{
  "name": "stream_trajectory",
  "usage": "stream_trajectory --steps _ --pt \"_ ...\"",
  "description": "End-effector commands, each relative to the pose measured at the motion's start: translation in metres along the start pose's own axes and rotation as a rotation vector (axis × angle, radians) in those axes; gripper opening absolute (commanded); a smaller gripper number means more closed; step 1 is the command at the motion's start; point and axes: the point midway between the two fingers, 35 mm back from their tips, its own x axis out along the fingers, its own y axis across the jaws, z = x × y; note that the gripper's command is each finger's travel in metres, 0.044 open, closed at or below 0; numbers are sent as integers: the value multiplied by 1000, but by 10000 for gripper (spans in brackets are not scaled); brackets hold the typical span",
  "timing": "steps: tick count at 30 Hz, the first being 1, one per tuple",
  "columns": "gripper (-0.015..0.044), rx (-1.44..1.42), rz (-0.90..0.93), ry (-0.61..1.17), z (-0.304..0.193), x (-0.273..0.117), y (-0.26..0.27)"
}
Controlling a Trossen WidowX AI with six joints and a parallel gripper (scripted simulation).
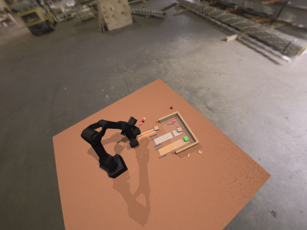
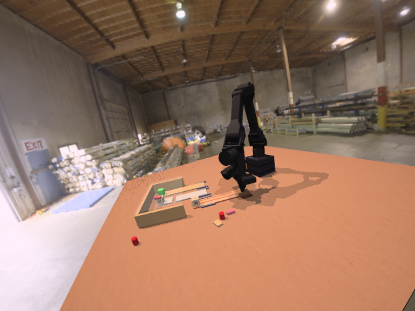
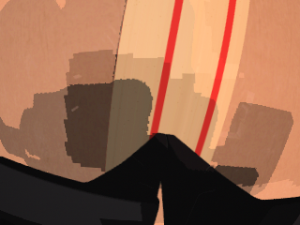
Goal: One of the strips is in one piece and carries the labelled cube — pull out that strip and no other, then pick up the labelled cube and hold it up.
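Observation:
A tan strip with two red lines (image 1: 148,133) (image 2: 221,197) (image 3: 197,56) lies outside the walled frame, in one visible piece. A pale cube with a dark mark (image 1: 156,128) (image 2: 195,202) sits on its far end, near the frame's opening. My gripper (image 2: 242,190) (image 3: 163,142) is shut, its tips together at the strip's near end, on or just above its top face; contact cannot be told. A grey strip (image 1: 162,138) (image 2: 190,195) has a gap before a separate grey piece (image 1: 177,133) (image 2: 168,200) bearing another pale cube (image 1: 179,129). A plain tan strip (image 1: 172,147) (image 2: 185,188) has a green cube (image 1: 185,138) (image 2: 161,191) at its far end.
A low wooden wall (image 1: 187,127) (image 2: 161,216) surrounds the strips' far ends on three sides. Short blue-grey rails (image 1: 153,135) (image 2: 208,205) flank the strips. Red cylinders (image 1: 171,107) (image 2: 222,215), pink blocks (image 1: 173,120) (image 2: 230,212) and small tan pieces (image 1: 199,152) (image 2: 218,223) lie around.

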Motion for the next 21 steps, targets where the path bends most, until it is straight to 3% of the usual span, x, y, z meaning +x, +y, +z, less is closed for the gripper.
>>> stream_trajectory --steps 1,6,12,21 --pt "0 3 -6 24 -7 3 -3" --pt "0 3 -5 22 2 -40 1" --pt "0 3 -6 23 2 -42 0" --pt "236 29 -6 20 37 -40 -1"
